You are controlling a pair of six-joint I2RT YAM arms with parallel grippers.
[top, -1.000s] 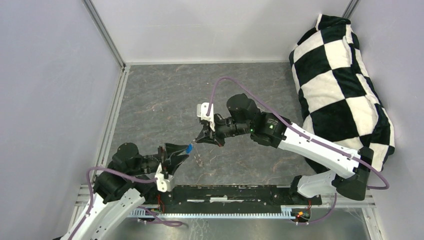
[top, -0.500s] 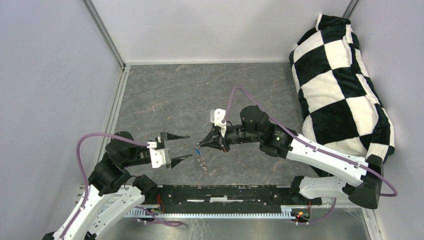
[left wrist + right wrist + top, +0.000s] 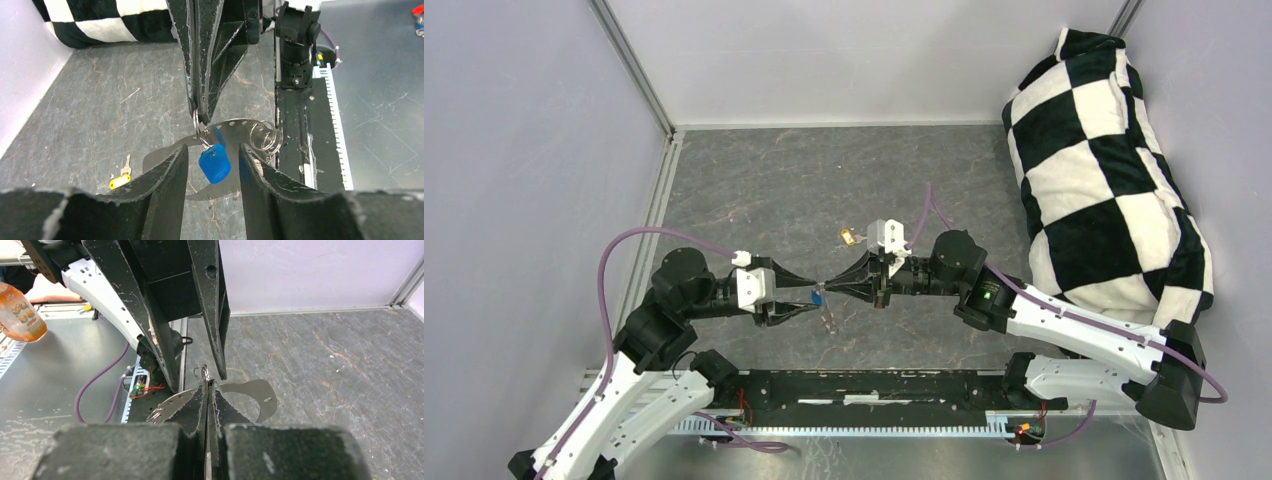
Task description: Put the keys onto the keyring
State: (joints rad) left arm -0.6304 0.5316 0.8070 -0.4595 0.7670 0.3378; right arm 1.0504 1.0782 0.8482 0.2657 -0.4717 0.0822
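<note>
In my left wrist view my left gripper [image 3: 212,150] fills the bottom edge. Its two fingers [image 3: 167,172] stand apart, with a clear gap on either side of the blue key [image 3: 215,164]. The key's plastic head hangs between them in the lower middle of the frame and touches neither. Just above it my right gripper [image 3: 201,107] comes down from the top centre, clamped tight on the keyring [image 3: 235,125] at a small wire loop, and the blue key dangles from that loop. The keyring's grey-silver band, with a row of holes, curves away behind the key toward the right, where a cluster of small split rings [image 3: 265,139] hangs against it. In my right wrist view the same fingertips [image 3: 202,390] press together in the lower middle with no gap between them. The band shows on both sides of them, and my left fingers reach down from the top of that frame. Farther off, in the lower left of the left wrist view, the gold key [image 3: 120,181] lies flat on the grey stone-patterned table [image 3: 100,100], well apart from the keyring and from both grippers. Beyond that, in the upper left corner, a black-and-white checkered cushion [image 3: 100,20] rests at the back of the table. From the top camera my two grippers meet tip to tip near the centre of the frame, with the blue key between them.
</note>
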